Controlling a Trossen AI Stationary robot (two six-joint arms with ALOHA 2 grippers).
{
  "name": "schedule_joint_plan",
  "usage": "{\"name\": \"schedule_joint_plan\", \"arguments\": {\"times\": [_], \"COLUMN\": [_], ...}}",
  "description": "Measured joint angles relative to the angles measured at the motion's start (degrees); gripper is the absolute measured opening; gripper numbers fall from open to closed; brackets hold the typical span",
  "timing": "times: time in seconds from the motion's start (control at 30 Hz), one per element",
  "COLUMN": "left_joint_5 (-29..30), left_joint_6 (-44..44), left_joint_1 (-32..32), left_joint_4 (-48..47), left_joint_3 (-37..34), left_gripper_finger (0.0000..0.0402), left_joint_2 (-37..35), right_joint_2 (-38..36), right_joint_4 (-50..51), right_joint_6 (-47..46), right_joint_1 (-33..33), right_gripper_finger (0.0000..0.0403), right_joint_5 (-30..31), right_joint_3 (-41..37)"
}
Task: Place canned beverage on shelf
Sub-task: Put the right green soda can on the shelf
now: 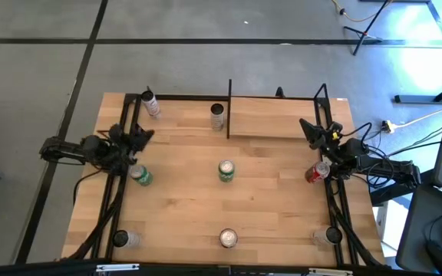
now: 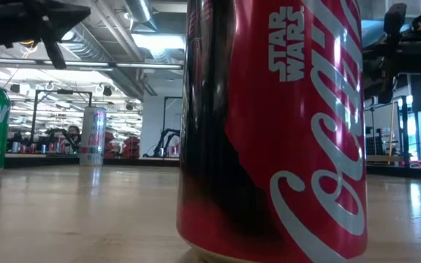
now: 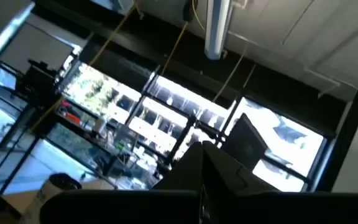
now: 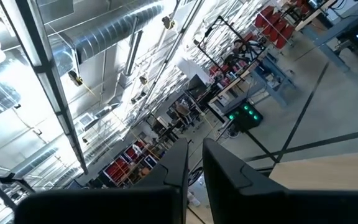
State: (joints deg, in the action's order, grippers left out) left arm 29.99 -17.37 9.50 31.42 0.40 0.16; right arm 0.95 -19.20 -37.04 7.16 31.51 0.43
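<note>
Both hands clenched and empty: left hand (image 1: 140,138) moving and right hand (image 1: 311,130) parked at the worktop (image 1: 183,207) edges. Best pick: middle can (image 1: 226,171), then up to the shelf (image 1: 275,116).

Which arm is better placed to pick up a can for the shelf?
The right, probably. The right gripper sits beside the shelf, with a red can close under that arm. The left gripper has a green can nearby but is farther from the shelf. Neither holds anything.

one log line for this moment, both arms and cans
left gripper: shut, empty, left edge | right gripper: shut, empty, right edge | shelf: holds no can | red can: on table
</note>
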Motion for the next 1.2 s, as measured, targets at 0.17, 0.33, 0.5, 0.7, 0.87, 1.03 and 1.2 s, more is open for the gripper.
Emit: {"name": "schedule_joint_plan", "arguments": {"times": [0.17,0.33,0.5,0.7,0.87,1.03,1.2], "left_joint_5": [5.46,6.58,5.25,5.07,4.99,6.12,1.18], "left_joint_6": [-0.96,-1.16,-0.51,-0.86,-1.62,0.03,0.62], "left_joint_1": [-0.02,-1.26,-2.76,-4.49,-5.57,-7.56,-8.81], "left_joint_4": [4.78,4.54,4.28,5.44,6.59,6.68,6.33], "left_joint_3": [0.81,5.78,13.55,23.4,31.14,36.1,41.77], "left_gripper_finger": [0.0,0.0,0.0,0.0,0.0,0.0,0.0003], "left_joint_2": [0.96,6.9,19.1,36.8,49.37,56.6,62.02], "right_joint_2": [0.0,0.0,0.0,0.0,0.0,0.0,0.02], "right_joint_4": [0.01,2.72,5.84,6.21,7.56,8.27,8.89], "right_joint_6": [-0.02,0.0,0.0,0.33,0.48,1.31,1.31], "right_joint_1": [0.0,0.0,0.0,0.0,0.0,0.0,0.0], "right_gripper_finger": [0.004,0.004,0.004,0.004,0.004,0.004,0.004], "right_joint_5": [-1.51,-4.7,-6.39,-6.63,-8.2,-9.85,-13.61], "right_joint_3": [0.0,0.0,0.0,0.0,0.0,0.0,0.0]}}
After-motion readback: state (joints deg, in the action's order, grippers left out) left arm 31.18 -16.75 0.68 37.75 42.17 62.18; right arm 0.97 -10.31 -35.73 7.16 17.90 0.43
